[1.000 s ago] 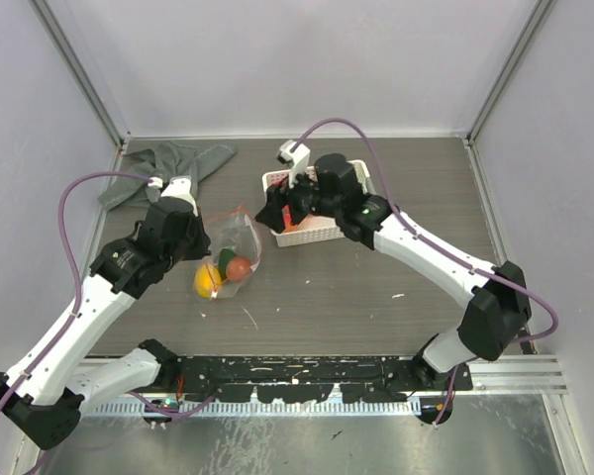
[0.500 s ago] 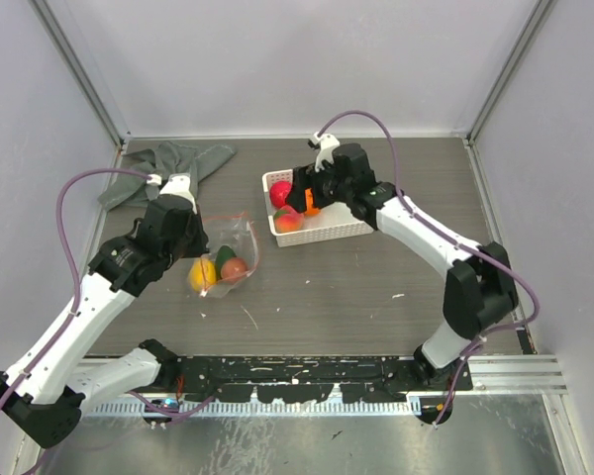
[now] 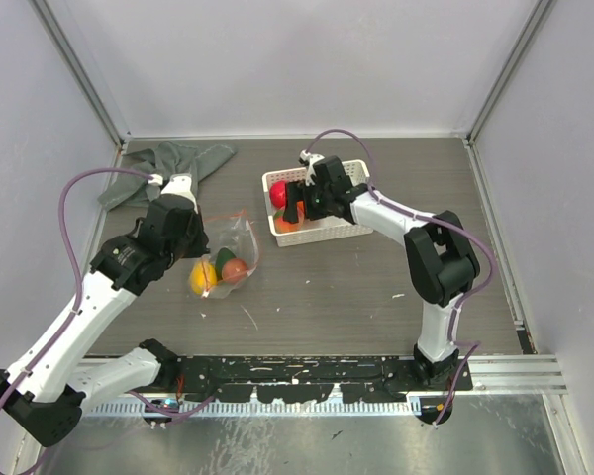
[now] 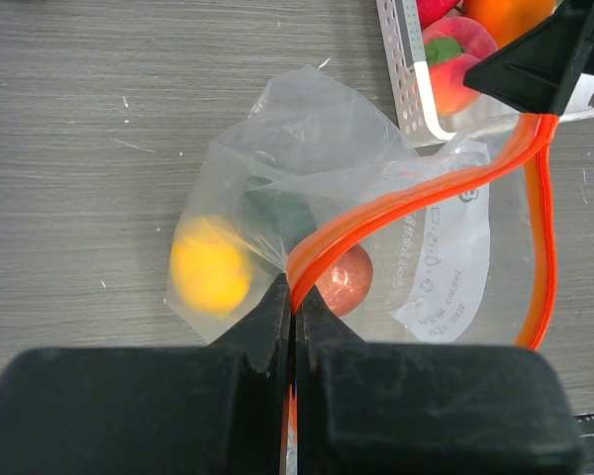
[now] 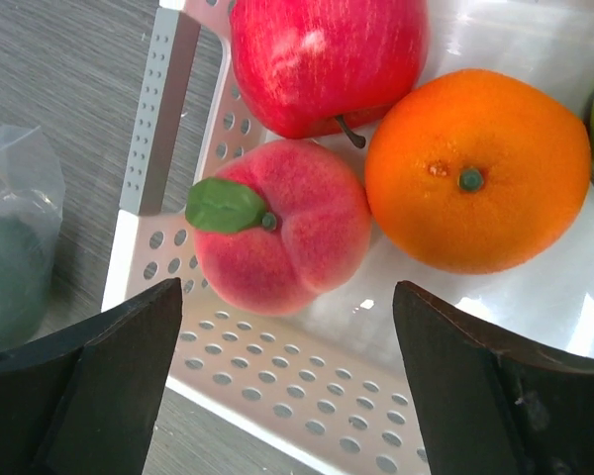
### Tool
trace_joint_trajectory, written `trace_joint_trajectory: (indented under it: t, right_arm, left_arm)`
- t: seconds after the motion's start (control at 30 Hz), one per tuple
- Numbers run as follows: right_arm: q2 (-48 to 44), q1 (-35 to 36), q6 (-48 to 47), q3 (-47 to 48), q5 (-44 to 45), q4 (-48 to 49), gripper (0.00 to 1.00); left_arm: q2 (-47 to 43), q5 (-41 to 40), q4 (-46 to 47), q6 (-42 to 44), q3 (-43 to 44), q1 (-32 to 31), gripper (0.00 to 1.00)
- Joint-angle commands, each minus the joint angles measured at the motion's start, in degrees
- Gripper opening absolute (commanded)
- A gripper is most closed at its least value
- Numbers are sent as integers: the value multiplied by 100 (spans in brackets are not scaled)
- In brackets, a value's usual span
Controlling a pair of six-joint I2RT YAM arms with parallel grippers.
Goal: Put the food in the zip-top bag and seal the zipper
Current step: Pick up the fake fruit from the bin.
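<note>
Our left hand (image 4: pixel 295 297) clamps the zipper (image 4: pixel 406 203) of the zip-top bag (image 4: pixel 307 129); our right hand (image 5: pixel 287 381) hangs spread wide over the peach (image 5: pixel 287 233).

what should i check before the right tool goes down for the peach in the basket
1. left tool shut on the zipper: ok
2. right tool open above the peach: ok
3. room for the fingers beside the peach: not ok, apple and orange crowd it
4. basket wall out of the fingers' path: cannot tell
5. bag mouth wide enough for the peach: cannot tell
</note>
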Motion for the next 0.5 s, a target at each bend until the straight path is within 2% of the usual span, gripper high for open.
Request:
trace_joint_trajectory:
  t: [0.0,0.47]
  right_arm:
    - [148,-5,201,348,-151,531,92]
    - [906,-5,242,474,-302,871,94]
  left_arm:
    - [11,-61,175,2,188,30,0]
    - [4,24,188,-66,122,30,0]
